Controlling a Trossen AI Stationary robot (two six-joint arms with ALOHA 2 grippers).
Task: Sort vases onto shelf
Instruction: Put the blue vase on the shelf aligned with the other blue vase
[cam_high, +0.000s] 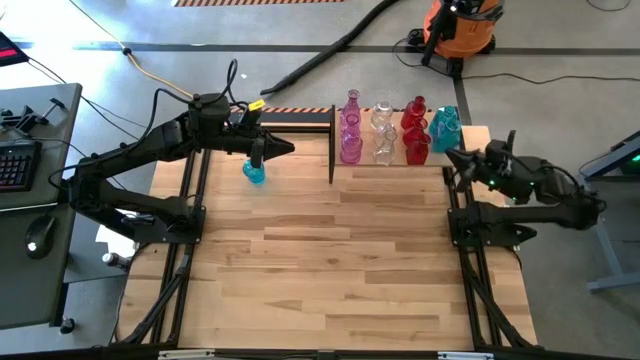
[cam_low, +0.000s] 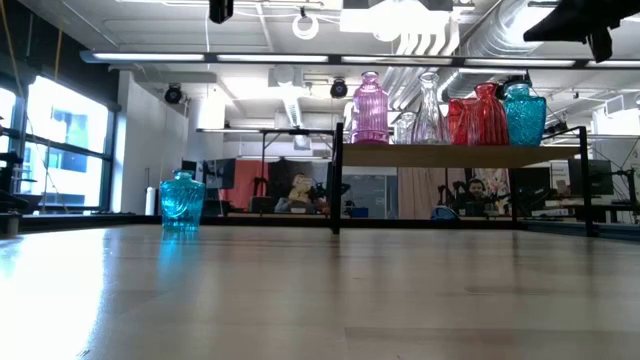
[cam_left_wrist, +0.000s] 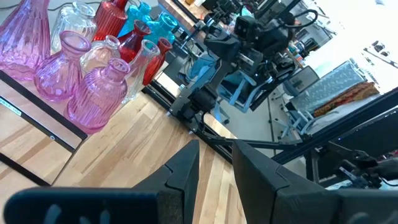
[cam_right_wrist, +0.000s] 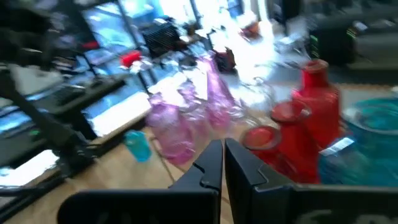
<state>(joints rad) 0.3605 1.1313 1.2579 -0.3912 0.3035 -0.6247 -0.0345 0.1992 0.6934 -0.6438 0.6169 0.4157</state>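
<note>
High view shows my left gripper (cam_high: 285, 149) with its fingers parted and empty, a teal vase (cam_high: 254, 171) standing on the table (cam_high: 330, 260) just below them. My right gripper (cam_high: 452, 156) is pinched closed beside the shelf (cam_low: 450, 155), which carries pink, clear, red and teal vases.

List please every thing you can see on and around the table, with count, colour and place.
Teal vase: one, teal, alone on the tabletop, left of the shelf.
Vases on the shelf: a crowded row, pink, clear, red, teal from left to right; exact count unclear.
Shelf: one, light wood, black posts, far edge of the table.
Table: one, light wood.
Vacuum: one, orange, floor behind.
Left gripper: open, above the teal vase.
Right gripper: shut, beside the shelf's right end.
</note>
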